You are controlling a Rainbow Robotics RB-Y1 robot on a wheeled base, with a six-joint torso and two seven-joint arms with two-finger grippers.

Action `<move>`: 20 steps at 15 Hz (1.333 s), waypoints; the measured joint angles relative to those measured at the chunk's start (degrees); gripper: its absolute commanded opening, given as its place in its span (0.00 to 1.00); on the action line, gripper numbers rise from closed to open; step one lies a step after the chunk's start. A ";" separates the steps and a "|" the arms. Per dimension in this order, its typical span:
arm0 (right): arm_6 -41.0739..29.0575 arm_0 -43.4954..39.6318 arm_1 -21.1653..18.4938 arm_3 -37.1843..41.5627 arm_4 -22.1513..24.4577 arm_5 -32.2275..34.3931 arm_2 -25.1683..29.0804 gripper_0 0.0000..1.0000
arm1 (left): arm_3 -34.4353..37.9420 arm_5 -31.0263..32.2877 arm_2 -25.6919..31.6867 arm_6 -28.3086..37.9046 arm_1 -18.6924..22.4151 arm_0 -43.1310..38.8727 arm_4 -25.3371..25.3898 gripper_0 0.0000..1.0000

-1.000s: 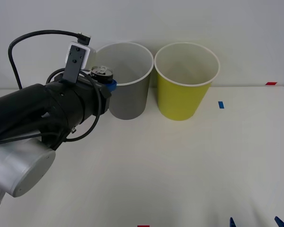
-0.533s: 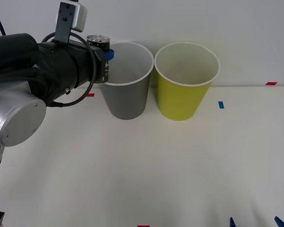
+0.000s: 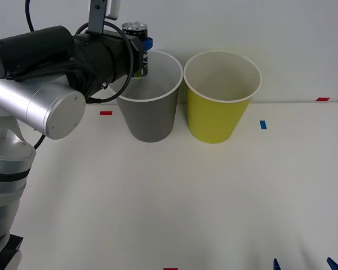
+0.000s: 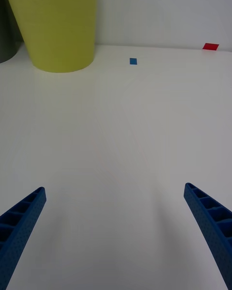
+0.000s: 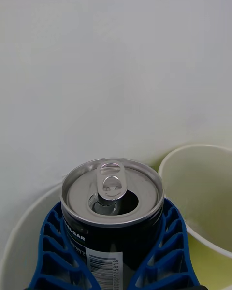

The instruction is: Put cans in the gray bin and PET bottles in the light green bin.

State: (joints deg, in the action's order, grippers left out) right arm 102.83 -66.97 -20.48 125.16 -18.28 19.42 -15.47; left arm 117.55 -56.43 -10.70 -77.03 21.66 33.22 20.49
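My left gripper (image 3: 139,49) is shut on a small black can (image 3: 137,48) with a silver pull-tab top, held upright above the left rim of the gray bin (image 3: 151,112). In the left wrist view the can (image 5: 112,222) sits between the blue fingers (image 5: 53,251), with the gray bin's pale inside (image 5: 24,237) below it and the light green bin (image 5: 205,193) beside. The light green bin (image 3: 219,109) stands right of the gray one. My right gripper (image 4: 116,237) hangs open over bare table near the front edge, its blue fingertips (image 3: 329,263) low at the right.
Small red tape marks (image 3: 106,113) and a blue one (image 3: 263,124) lie on the white table (image 3: 174,197). A white wall stands close behind both bins. The light green bin (image 4: 55,24) is far ahead of the right gripper.
My left arm has lifted the can and carried it right, from beside the gray bin's left wall to above its rim. The right gripper has stayed still.
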 measured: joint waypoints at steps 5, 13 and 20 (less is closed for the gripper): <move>0.00 0.00 0.00 0.00 0.00 0.00 0.00 1.00 | -7.22 6.97 -2.60 -0.64 -0.45 2.54 -0.90 0.00; 0.00 0.00 0.00 0.00 0.00 0.00 0.00 1.00 | -14.81 13.91 -2.66 -4.13 -1.97 3.91 -2.80 0.00; 0.00 0.00 0.00 0.00 0.00 0.00 0.00 1.00 | -17.08 15.27 -2.66 -4.52 -3.01 4.86 -3.40 0.09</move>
State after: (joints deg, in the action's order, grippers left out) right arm 102.83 -66.97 -20.48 125.16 -18.28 19.42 -15.47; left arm 100.47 -41.16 -13.36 -81.55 18.65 38.09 17.09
